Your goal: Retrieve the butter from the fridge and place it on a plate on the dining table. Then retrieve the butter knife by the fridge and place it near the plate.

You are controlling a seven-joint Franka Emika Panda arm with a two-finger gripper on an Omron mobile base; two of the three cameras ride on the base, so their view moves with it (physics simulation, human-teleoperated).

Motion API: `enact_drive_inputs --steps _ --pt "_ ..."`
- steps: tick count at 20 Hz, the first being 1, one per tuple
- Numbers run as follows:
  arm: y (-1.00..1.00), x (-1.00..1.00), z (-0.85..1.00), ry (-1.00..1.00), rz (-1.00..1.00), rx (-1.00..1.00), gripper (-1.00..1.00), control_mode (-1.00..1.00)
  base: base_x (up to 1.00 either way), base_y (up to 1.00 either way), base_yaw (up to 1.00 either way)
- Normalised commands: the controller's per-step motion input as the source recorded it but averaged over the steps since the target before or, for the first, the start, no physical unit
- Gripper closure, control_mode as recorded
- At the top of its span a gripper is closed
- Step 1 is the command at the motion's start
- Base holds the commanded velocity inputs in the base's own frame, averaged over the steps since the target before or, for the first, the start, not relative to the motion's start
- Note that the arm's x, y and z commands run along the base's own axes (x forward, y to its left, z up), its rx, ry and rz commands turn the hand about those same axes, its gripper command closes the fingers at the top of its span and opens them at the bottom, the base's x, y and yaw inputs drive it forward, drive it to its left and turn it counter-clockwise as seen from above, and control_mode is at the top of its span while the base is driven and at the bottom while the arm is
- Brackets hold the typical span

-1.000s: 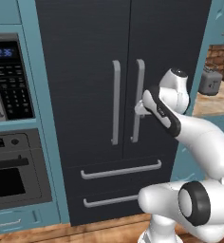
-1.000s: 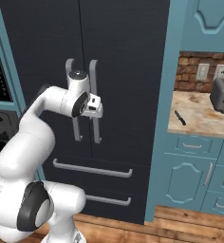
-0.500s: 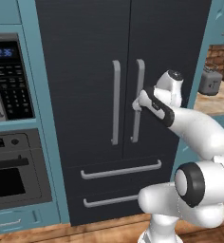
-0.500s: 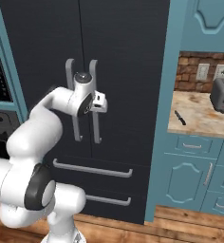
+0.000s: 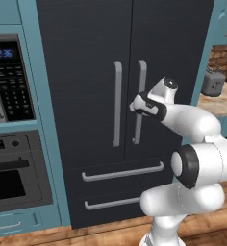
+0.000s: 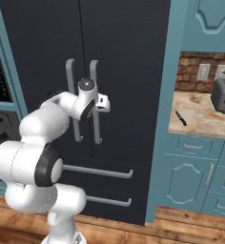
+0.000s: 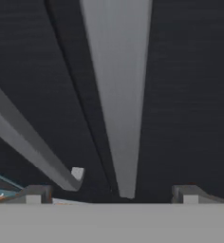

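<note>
The tall charcoal-black fridge [image 5: 120, 96] is standing shut, showing two doors, two long grey vertical bar handles [image 5: 117, 103] and two drawers [image 5: 122, 171] with horizontal grey handles. The white arm's two-finger gripper [image 7: 111, 192] is hovering with its jaws spread wide and grasping nothing, its two fingertips [image 7: 35, 193] flanking the middle of the right-door handle [image 7: 117, 95] without touching it. The left-door handle [image 7: 33, 142] is running just beside. To the right, one small dark-handled butter knife [image 6: 180, 118] is lying on the beige stone counter [image 6: 200, 119], well apart from one grey toaster [image 6: 223, 94]. The butter is not visible; the closed doors are hiding the fridge interior. To the left, one black microwave [image 5: 9, 79] is sitting above one oven [image 5: 14, 168]. Bare wooden floor [image 6: 181, 228] is lying before the fridge.
</note>
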Motion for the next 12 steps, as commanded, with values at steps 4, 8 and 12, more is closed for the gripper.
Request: enact_drive_inputs --steps 4,8,12 --pt "0.00 0.59 -0.15 0.00 0.00 0.00 -1.00 -1.00 0.00 0.00 0.00" --pt "0.00 0.60 -0.23 -0.02 0.00 0.00 -1.00 -1.00 0.00 0.00 0.00" --pt "0.00 0.55 -0.23 -0.05 0.00 0.00 -1.00 -1.00 0.00 0.00 0.00"
